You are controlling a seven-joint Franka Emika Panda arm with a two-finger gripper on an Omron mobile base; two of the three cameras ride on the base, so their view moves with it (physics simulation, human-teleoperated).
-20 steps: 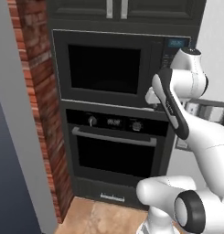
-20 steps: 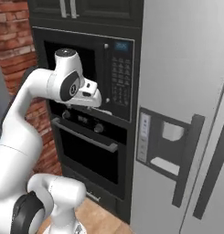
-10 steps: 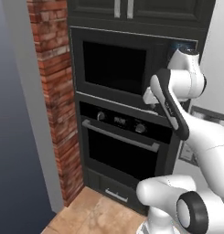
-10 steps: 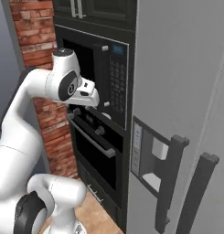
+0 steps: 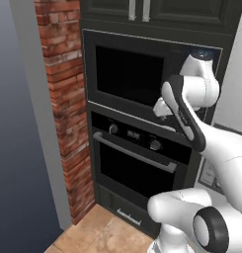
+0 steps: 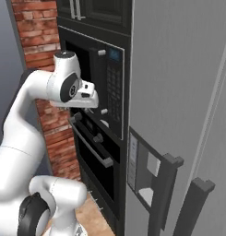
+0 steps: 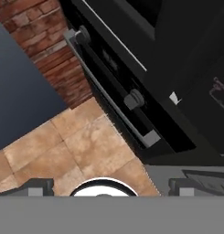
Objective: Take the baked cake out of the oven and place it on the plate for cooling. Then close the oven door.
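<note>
The black oven [image 5: 137,158] sits under the microwave, with two round knobs and a small display. The oven door [image 5: 127,170] stands shut, its long grey bar handle [image 5: 135,152] running across the top. In the hand view the handle [image 7: 111,91] slants across the picture, with a knob [image 7: 134,98] beside it. My gripper [image 7: 111,186] is open and holds nothing, its fingertips [image 7: 40,185] set wide apart. It hangs in front of the microwave's lower edge, above the oven's knobs. The cake is hidden behind the shut door. The plate is out of view.
A black microwave [image 5: 127,76] with a keypad is built in above the oven. A red brick wall [image 5: 65,99] stands left of it. A grey fridge [image 6: 179,92] with a dispenser and dark handles [image 6: 167,184] stands to the right. Tan floor tiles [image 7: 72,146] lie below.
The base has driven, so the whole scene has shifted in both base views. The arm holds much the same pose and the gripper stays open.
</note>
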